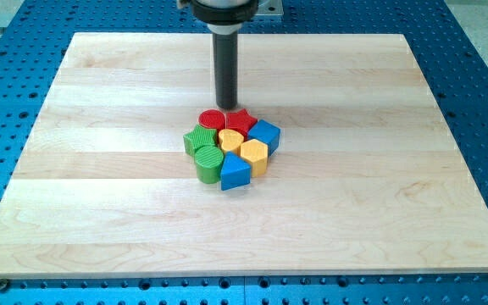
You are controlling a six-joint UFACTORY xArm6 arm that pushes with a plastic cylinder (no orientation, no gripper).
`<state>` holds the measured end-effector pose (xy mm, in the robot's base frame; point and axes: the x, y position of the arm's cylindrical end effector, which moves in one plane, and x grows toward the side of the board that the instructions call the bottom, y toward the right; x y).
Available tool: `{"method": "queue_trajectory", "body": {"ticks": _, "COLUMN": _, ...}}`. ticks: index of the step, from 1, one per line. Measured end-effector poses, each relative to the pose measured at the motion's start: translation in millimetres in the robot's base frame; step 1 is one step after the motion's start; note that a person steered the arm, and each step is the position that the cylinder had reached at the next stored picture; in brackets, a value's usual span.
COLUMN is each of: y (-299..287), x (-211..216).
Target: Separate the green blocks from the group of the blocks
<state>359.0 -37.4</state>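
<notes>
Nearest the view's bottom lies the bare front of the pale wooden bench [100, 237], set on a blue perforated base [481, 85]. The cluster of blocks sits near the bench's middle. Its nearest members are the blue triangular block [235, 174] and, touching it on the view's left, the green cylinder block [207, 163]. Just beyond, the green star-like block [198, 140] forms the cluster's left edge, pressed against the green cylinder; both green blocks remain packed into the group. The yellow hexagonal block [253, 155] and the yellow rounded block [230, 140] fill the centre; the blue cube block [265, 134] sits at the view's right. Farthest are the red cylinder block [213, 119] and the red star block [241, 119]. My tip [226, 107] stands just behind these two, between them. I carry no fingers, only this dark rod.
</notes>
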Motion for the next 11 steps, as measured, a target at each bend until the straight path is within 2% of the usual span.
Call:
{"method": "queue_trajectory", "body": {"ticks": 1, "y": -41.5, "x": 40.6}}
{"method": "queue_trajectory", "body": {"ticks": 2, "y": 1.0, "x": 66.9}}
{"method": "queue_trajectory", "body": {"ticks": 3, "y": 4.9, "x": 98.0}}
{"method": "queue_trajectory", "body": {"ticks": 5, "y": -17.4, "x": 131.8}}
{"method": "queue_trajectory", "body": {"ticks": 6, "y": 1.1, "x": 149.3}}
{"method": "queue_trajectory", "body": {"ticks": 7, "y": 1.4, "x": 149.3}}
{"method": "queue_trajectory", "body": {"ticks": 9, "y": 76.7, "x": 164.3}}
{"method": "queue_trajectory", "body": {"ticks": 10, "y": 36.0, "x": 179.3}}
{"method": "queue_trajectory", "body": {"ticks": 11, "y": 73.8, "x": 209.5}}
